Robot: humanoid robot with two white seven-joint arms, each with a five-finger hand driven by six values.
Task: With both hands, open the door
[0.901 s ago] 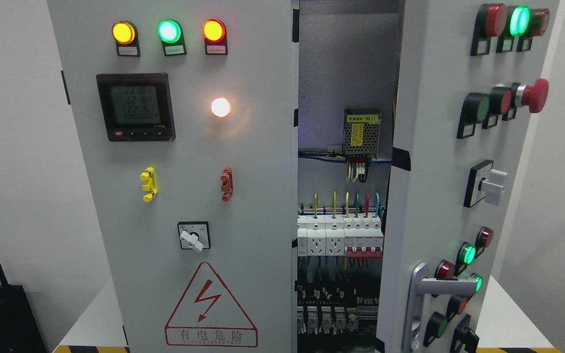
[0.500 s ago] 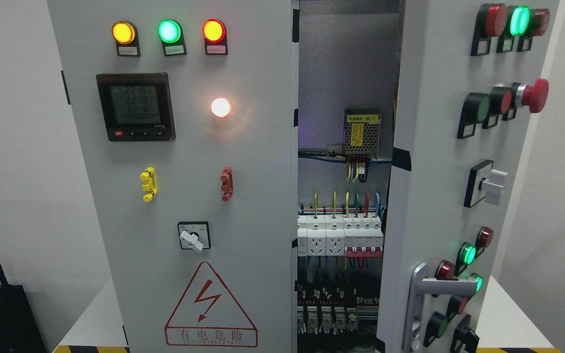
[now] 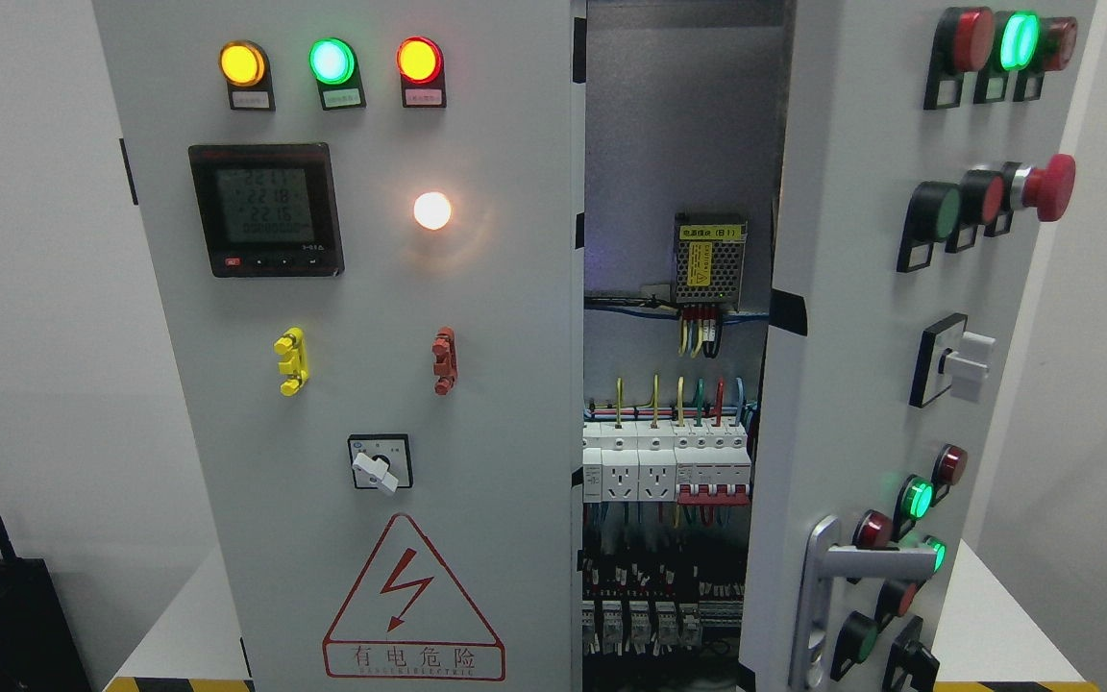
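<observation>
A grey electrical cabinet fills the head view. Its right door (image 3: 851, 365) stands swung partly open toward me, with a silver lever handle (image 3: 851, 567) low on its left edge. The left door (image 3: 371, 384) is shut and carries three lamps, a digital meter (image 3: 265, 210) and a red hazard triangle (image 3: 412, 601). Through the gap between the doors I see circuit breakers (image 3: 666, 468) and a power supply (image 3: 709, 259). Neither of my hands shows in the picture.
The open door carries protruding buttons, a red mushroom stop (image 3: 1044, 187) and a white rotary switch (image 3: 962, 365). The cabinet stands on a white table (image 3: 1000, 625) with a yellow-black edge stripe. A dark object (image 3: 6, 615) sits at the lower left.
</observation>
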